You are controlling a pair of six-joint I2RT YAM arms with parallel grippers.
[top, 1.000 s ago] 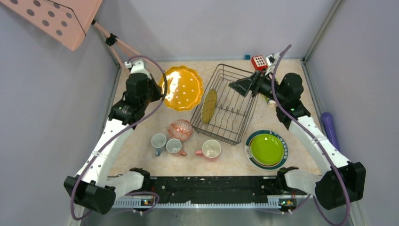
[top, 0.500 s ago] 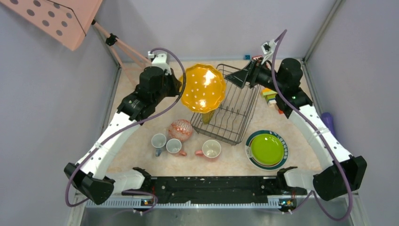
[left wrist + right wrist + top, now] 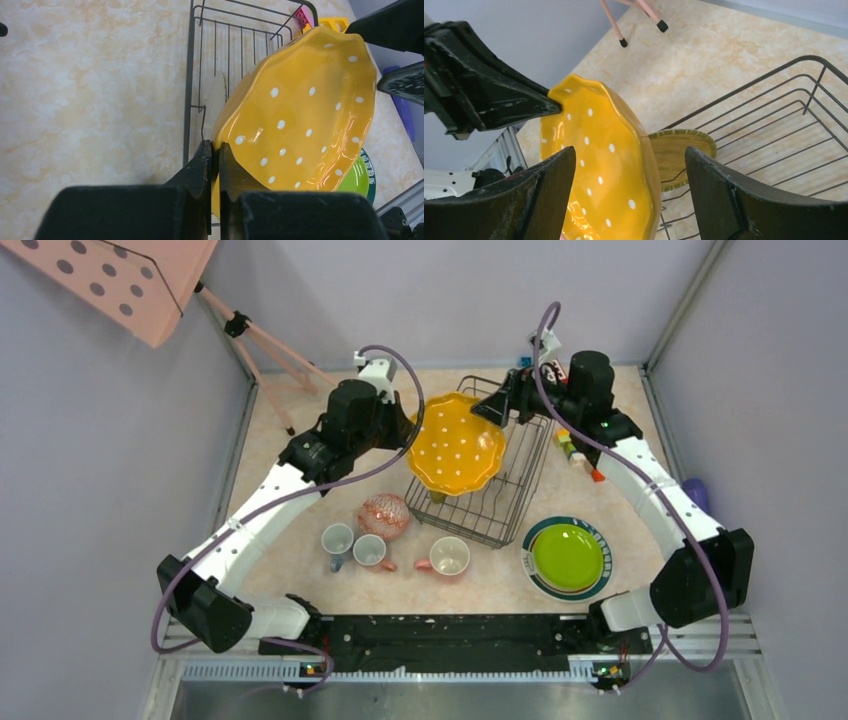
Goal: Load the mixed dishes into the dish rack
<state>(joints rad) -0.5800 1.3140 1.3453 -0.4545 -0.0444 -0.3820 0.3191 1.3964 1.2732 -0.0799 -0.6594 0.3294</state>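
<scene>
My left gripper (image 3: 410,430) is shut on the near rim of a yellow-orange wavy plate with white dots (image 3: 455,448) and holds it tilted above the left part of the dark wire dish rack (image 3: 500,505). The left wrist view shows the jaws (image 3: 215,145) pinching the plate (image 3: 300,115). My right gripper (image 3: 492,406) is open at the plate's far right rim; in its wrist view the plate (image 3: 594,165) lies between its spread fingers (image 3: 629,150). A smaller olive-yellow ribbed plate (image 3: 679,150) stands in the rack (image 3: 774,125).
A lime-green plate (image 3: 567,556) lies on a white plate with dark green rim (image 3: 535,535) at the front right. A patterned bowl (image 3: 384,515), two grey mugs (image 3: 337,539) and a pink mug (image 3: 449,556) stand near the front. Toy blocks (image 3: 575,450) and a purple cylinder (image 3: 697,495) lie right.
My left arm has carried the dotted plate right, over the rack. My right arm has moved only a little and is now at the plate's far rim.
</scene>
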